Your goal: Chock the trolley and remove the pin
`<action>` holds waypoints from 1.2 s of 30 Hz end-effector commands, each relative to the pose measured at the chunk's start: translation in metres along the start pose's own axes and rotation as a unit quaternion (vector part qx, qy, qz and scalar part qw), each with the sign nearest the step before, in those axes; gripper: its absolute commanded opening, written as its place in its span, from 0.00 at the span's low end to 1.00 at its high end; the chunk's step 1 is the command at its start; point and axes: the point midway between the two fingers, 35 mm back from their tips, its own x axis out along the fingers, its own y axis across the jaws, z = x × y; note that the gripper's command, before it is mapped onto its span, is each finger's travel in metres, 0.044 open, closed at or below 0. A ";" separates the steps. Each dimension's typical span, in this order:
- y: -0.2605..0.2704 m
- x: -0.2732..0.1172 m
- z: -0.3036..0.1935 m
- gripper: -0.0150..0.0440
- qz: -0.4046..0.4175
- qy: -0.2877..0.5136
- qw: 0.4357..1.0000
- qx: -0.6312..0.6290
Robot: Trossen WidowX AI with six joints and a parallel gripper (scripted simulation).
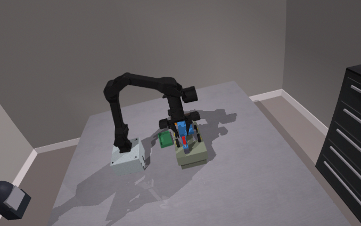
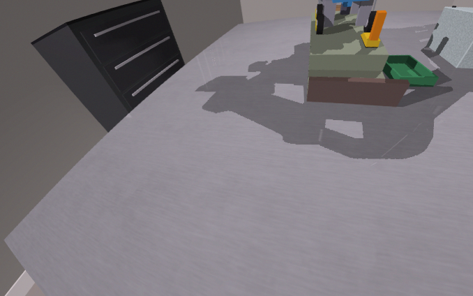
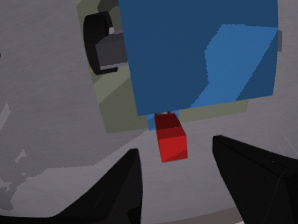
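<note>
The blue trolley (image 1: 181, 128) (image 3: 170, 50) stands on the grey-green ramp (image 1: 191, 157) (image 2: 349, 64). The red-headed stop pin (image 1: 183, 140) (image 3: 173, 149) stands in its blue holder at the trolley's uphill end. The yellow chock (image 2: 370, 40), with its orange handle upright, sits on the ramp just downhill of one black wheel (image 2: 368, 21); whether they touch I cannot tell. My gripper (image 1: 183, 136) (image 3: 176, 149) is open and empty, above the trolley's uphill part. In the wrist view the pin head shows between the fingertips, below them. The green tray (image 1: 166, 139) (image 2: 423, 82) holds nothing visible.
A brown board (image 2: 356, 91) stands across the ramp's low end. The tray lies on the table beside the ramp, between it and the pale base block (image 1: 128, 160) of the arm. A dark drawer cabinet (image 1: 341, 160) (image 2: 104, 63) stands beyond the table edge.
</note>
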 end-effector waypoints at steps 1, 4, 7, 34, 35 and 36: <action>0.001 0.003 0.000 0.58 0.002 0.001 1.000 -0.003; 0.001 0.007 0.000 0.58 0.002 0.002 1.000 -0.003; 0.000 0.011 0.000 0.58 0.002 0.002 1.000 -0.003; 0.001 0.042 0.000 0.58 0.002 0.002 1.000 -0.003; 0.001 0.042 0.000 0.58 0.002 0.002 1.000 -0.003; 0.001 0.042 0.000 0.58 0.002 0.002 1.000 -0.003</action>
